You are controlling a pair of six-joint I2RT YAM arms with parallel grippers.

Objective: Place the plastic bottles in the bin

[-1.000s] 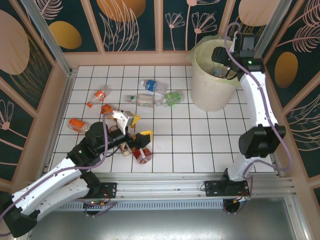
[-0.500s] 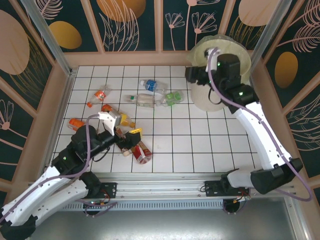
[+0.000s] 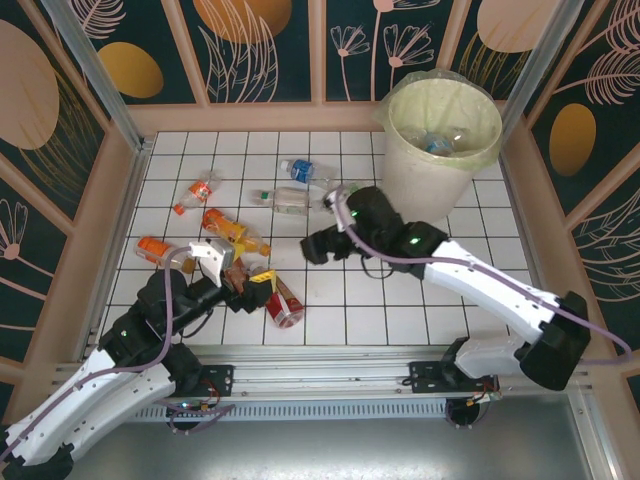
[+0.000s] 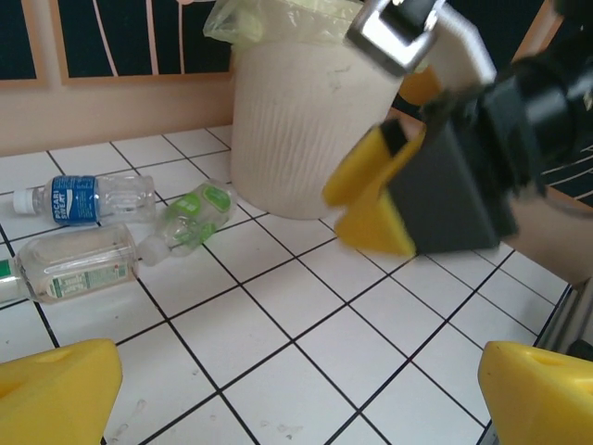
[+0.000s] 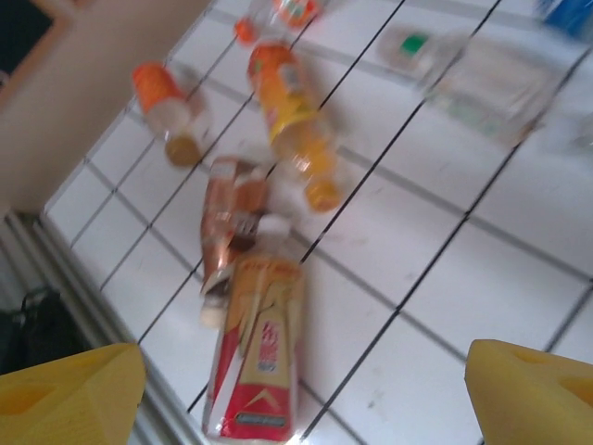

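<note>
The bin [image 3: 408, 190] stands on the white tiles [image 3: 400, 290] in the upper right of the overhead view, with a few bottles [image 3: 437, 143] lying inside it. More bottles lie on the tiles to its left. A blue-label bottle [image 3: 305, 170], a clear bottle [image 3: 287, 201] and a green bottle [image 3: 347, 193] lie in a loose cluster near the middle of the frame; the green one is nearest the bin but apart from it. Further left are a red-capped bottle [image 3: 195, 190], an orange bottle [image 3: 228, 228] and a small orange bottle [image 3: 155, 248]. A red bottle [image 3: 286, 305] lies lower, toward the bottom centre-left, with a brown bottle [image 5: 232, 218] just beside its cap end. The right gripper [image 3: 312, 247] hangs over the tiles in the centre of the frame, below the clear bottle and above the red one. In its wrist view its yellow fingertips [image 5: 65, 394] sit in the two bottom corners, spread wide with nothing held; the red bottle shows between them but lies on the tiles below. The left gripper [image 3: 258, 283] is at the lower left of the overhead view, just left of the red bottle; whether it touches any bottle cannot be told. In its wrist view its jaws stand wide apart at the bottom corners, with only bare tile between them and nothing held.
</note>
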